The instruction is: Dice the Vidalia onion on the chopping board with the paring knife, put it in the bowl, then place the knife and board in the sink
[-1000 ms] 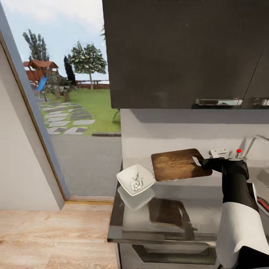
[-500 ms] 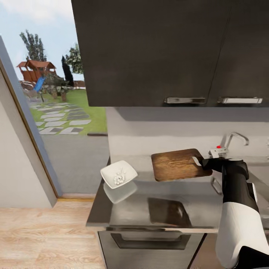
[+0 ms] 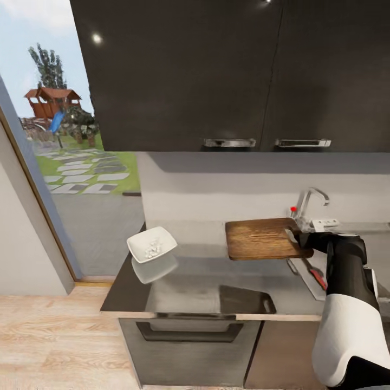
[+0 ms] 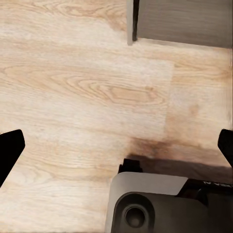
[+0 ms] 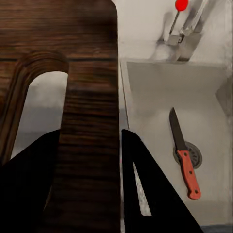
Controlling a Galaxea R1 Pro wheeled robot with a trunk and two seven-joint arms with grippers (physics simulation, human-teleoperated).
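View has swung toward sink (image 5: 170, 111); right tool (image 3: 301, 239) grips chopping board (image 3: 262, 238); paring knife (image 5: 184, 154) already inside, at board's 3 o'clock; left tool (image 4: 116, 145) open.

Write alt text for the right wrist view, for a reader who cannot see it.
The right gripper is shut on the slot-handle end of the brown wooden chopping board, held beside the stainless-steel sink. A red-handled paring knife lies in the basin by the drain, below the chrome faucet with its red-knobbed lever.

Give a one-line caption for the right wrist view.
Right gripper holds the chopping board beside the sink, paring knife inside.
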